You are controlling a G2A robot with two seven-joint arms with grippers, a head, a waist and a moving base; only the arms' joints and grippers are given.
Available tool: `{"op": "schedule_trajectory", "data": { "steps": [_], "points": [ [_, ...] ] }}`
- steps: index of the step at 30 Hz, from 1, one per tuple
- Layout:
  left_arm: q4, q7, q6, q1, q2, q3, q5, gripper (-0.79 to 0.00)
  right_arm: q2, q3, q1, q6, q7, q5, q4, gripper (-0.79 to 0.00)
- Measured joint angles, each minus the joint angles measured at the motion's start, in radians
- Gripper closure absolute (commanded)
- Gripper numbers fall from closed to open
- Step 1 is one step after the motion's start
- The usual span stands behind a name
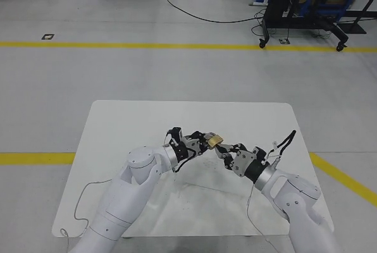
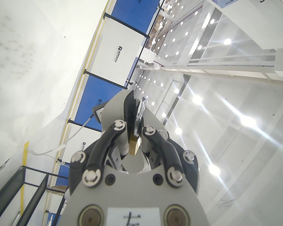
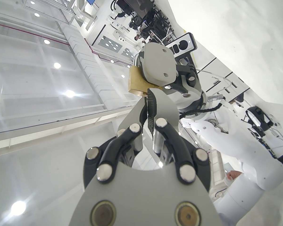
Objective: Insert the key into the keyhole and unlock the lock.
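A small brass padlock point(image 3: 135, 81) is held in the air above the middle of a white table point(image 1: 112, 126), between the two robot arms. The arms come in from either side and meet there.

The left gripper point(image 2: 136, 105) has hold of the padlock. Its jaws are nearly closed, clamped on the lock from both sides. In the left wrist view the brass body sits low between the fingers point(image 2: 113, 109), and a shiny silver metal part runs up between the tips. In the right wrist view part of the brass body sticks out past one broad grey finger of the left gripper.

The right gripper point(image 3: 148, 97) points at the lock from the other side. Its jaws are drawn together to a narrow point, and that point touches the end of the brass body. Whether anything is pinched between them cannot be told, since the fingers hide the spot.

Nothing rests under the lock on the table. A thin white cable point(image 1: 81, 199) trails off the table's near left edge. On the grey floor beyond, a yellow line point(image 1: 144, 45) runs across, and a black wheeled stand point(image 1: 302, 22) is at the far right.
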State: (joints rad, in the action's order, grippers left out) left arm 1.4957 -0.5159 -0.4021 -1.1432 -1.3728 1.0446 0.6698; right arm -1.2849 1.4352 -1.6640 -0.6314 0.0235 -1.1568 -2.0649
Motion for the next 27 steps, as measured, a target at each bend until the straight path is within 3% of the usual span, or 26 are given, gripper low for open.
{"op": "schedule_trajectory", "data": {
  "steps": [6,10,16,21,23,24,25,27],
  "points": [
    [0.012,-0.007,0.017,-0.004,0.003,-0.001,-0.019,0.0,-0.003,0.008,-0.002,0.007,-0.039,-0.096,0.013,0.0],
    [0.033,0.014,0.078,-0.018,0.008,-0.011,-0.104,0.0,-0.011,0.028,-0.008,0.021,-0.091,-0.302,0.049,0.0],
    [0.055,0.08,0.178,-0.057,0.012,-0.013,-0.194,0.0,-0.011,0.069,0.01,-0.054,-0.14,-0.606,0.107,0.0],
    [0.064,0.106,0.222,-0.078,0.014,-0.009,-0.219,0.0,-0.005,0.079,0.025,-0.098,-0.169,-0.673,0.118,0.0],
    [0.066,0.107,0.227,-0.083,0.014,-0.007,-0.221,0.0,-0.003,0.077,0.024,-0.097,-0.178,-0.671,0.112,-0.36],
    [0.067,0.108,0.228,-0.084,0.014,-0.006,-0.221,0.0,-0.002,0.075,0.025,-0.095,-0.185,-0.663,0.107,-0.714],
    [0.068,0.111,0.227,-0.085,0.014,-0.004,-0.22,0.0,0.0,0.072,0.025,-0.095,-0.189,-0.65,0.098,-0.785],
    [0.07,0.119,0.222,-0.085,0.015,-0.001,-0.221,0.0,0.002,0.072,0.024,-0.098,-0.185,-0.626,0.08,-0.785]
  ]
}}
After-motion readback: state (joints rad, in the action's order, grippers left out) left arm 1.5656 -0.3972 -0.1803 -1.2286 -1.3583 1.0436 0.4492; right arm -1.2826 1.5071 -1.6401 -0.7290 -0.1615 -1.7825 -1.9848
